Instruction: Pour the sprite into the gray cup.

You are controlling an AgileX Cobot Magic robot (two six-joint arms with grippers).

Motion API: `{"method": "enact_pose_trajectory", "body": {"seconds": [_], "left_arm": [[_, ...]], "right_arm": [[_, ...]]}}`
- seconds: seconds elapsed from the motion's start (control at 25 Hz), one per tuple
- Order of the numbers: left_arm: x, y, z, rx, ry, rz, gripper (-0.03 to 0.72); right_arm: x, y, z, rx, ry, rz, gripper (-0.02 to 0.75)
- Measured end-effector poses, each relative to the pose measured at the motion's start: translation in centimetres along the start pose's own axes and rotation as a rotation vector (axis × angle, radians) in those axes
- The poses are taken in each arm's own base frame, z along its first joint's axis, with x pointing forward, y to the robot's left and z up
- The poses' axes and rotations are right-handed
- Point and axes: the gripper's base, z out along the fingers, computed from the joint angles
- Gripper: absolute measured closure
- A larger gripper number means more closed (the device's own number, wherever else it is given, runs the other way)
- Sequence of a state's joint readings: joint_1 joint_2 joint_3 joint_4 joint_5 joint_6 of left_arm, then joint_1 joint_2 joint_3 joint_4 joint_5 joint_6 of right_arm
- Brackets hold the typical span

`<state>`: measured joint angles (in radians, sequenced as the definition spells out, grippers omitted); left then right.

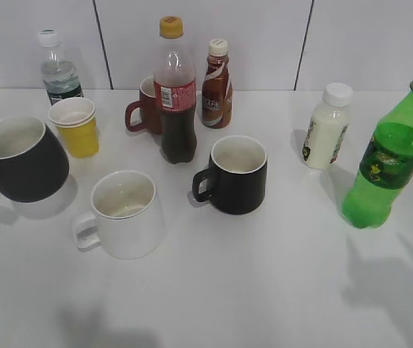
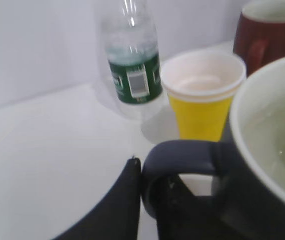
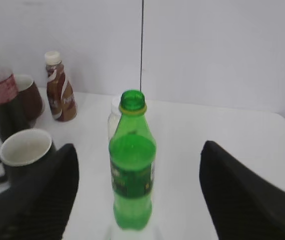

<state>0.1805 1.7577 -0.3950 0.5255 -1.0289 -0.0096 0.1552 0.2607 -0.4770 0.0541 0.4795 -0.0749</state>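
Note:
The sprite (image 1: 389, 158), a green capped bottle, stands upright at the table's right. In the right wrist view the sprite (image 3: 131, 170) stands ahead of my right gripper (image 3: 138, 150), whose open fingers are spread wide to either side of it and do not touch it. The gray cup (image 1: 22, 156) sits at the far left, slightly tilted, its cream inside showing. In the left wrist view my left gripper (image 2: 152, 175) is shut on the loop handle of the gray cup (image 2: 267, 145). Only my left gripper shows in the exterior view.
A cola bottle (image 1: 176, 94), black mug (image 1: 235, 174) and white mug (image 1: 123, 212) stand mid-table. A yellow paper cup (image 1: 76, 127), water bottle (image 1: 58, 69), brown mug (image 1: 147, 107), coffee bottle (image 1: 217, 83) and white milk bottle (image 1: 327, 127) stand further back.

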Motion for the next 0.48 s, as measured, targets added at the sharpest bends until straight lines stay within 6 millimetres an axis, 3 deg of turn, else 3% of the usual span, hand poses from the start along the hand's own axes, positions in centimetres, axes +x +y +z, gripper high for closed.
{"method": "enact_pose_trajectory", "body": {"seconds": [0.24,0.48], "left_arm": [[-2.1,-0.8,-2.8,-0.055,0.028,-0.021,0.636],[-4.3,-1.9,-4.2,-0.053,0.022,0.022,0.636]], "right_arm": [[3.1,-0.4,8.1,0.032,0.015,0.122,0.174],[7.3,-0.7,11.8,0.071,0.182,0.136,0.174]]}}
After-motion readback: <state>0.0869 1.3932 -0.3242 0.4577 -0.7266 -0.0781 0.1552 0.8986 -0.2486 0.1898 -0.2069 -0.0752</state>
